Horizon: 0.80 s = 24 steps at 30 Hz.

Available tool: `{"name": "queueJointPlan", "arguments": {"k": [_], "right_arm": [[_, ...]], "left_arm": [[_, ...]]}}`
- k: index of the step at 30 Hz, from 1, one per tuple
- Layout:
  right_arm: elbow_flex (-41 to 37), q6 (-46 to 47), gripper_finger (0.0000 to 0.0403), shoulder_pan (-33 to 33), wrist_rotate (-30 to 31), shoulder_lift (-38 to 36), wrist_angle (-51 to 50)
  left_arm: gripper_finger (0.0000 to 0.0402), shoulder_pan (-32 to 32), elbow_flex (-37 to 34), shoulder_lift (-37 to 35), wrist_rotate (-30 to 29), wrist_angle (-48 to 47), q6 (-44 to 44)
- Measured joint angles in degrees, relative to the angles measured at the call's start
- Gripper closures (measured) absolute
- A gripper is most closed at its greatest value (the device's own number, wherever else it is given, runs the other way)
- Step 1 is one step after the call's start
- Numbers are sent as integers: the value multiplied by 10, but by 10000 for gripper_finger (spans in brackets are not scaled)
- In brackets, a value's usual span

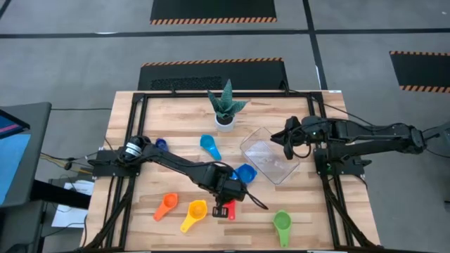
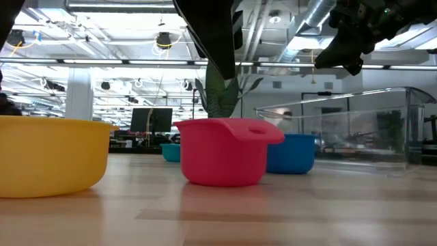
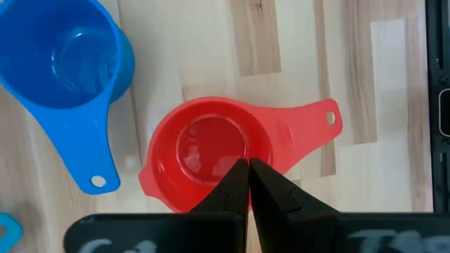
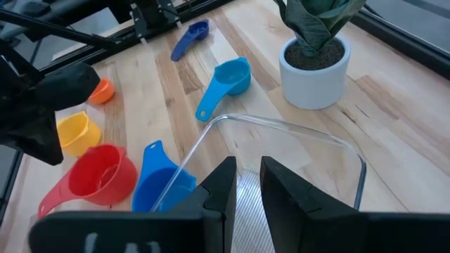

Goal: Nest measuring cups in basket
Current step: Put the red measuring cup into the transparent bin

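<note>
The red cup (image 3: 204,151) stands upright on its base on the table, handle flat beside it. My left gripper (image 3: 249,167) hovers just above its bowl, shut; the low view shows the red cup (image 2: 222,154) with clear air above it. The blue cup (image 1: 245,173) sits next to the clear basket (image 1: 251,137). Light blue (image 1: 209,146), dark blue (image 1: 160,144), orange (image 1: 166,204), yellow (image 1: 195,212) and green (image 1: 282,225) cups lie scattered on the wood. My right gripper (image 4: 247,179) hangs above the basket's rim (image 4: 281,126), open by a narrow gap.
A white pot with a spiky green plant (image 1: 225,109) stands near the far edge, just beyond the basket. A black frame rail (image 3: 439,105) runs along the table's sides. Bare wood lies between the cups at the near edge.
</note>
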Motion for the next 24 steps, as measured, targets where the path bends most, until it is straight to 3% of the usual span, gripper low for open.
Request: {"name": "queueJointPlan", "arguments": {"k": [6,16,24], "right_arm": [[0,0,310,0,0,0,0],[0,0,310,0,0,0,-1],[0,0,310,0,0,0,-5]], "left_arm": [[389,0,0,0,-1,0,-21],[298,-3,0,1,2,0,-25],[261,-34,0,1,-1,-16,58]]}}
